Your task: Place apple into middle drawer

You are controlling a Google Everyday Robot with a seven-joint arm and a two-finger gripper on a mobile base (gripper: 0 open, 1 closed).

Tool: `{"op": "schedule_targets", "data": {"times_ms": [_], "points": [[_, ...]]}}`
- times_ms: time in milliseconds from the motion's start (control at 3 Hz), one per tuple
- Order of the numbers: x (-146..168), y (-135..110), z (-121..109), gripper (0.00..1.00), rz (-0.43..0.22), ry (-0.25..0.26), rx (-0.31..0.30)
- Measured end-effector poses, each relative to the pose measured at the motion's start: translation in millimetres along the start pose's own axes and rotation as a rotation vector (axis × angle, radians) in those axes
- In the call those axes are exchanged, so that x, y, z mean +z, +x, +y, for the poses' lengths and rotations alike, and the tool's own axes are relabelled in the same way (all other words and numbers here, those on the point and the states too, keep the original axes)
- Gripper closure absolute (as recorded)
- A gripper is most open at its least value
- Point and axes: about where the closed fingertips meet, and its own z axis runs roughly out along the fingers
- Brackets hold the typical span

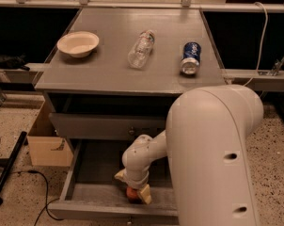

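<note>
Camera view, 1 arm. The gripper (132,187) reaches down into the open middle drawer (92,194), near its front edge. Its 2 cream fingers (145,195) are open on either side of the apple (131,193), which sits low inside the drawer; whether it touches the drawer floor cannot be told. Above, the upper drawer front (95,126) is pushed in. On the grey cabinet top (109,69) lie 3 items, well apart: a cream bowl (78,43), a clear plastic bottle (141,48) and a blue can (191,58), both on their sides. A cardboard box (45,147) stands beside the cabinet.
</note>
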Motion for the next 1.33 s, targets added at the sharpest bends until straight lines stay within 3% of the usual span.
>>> {"op": "schedule_targets", "data": {"times_ms": [667, 1333], "points": [[-8, 0, 5, 0.00, 0.030, 0.002, 0.006], [-49, 2, 14, 0.00, 0.141, 0.052, 0.017]]}}
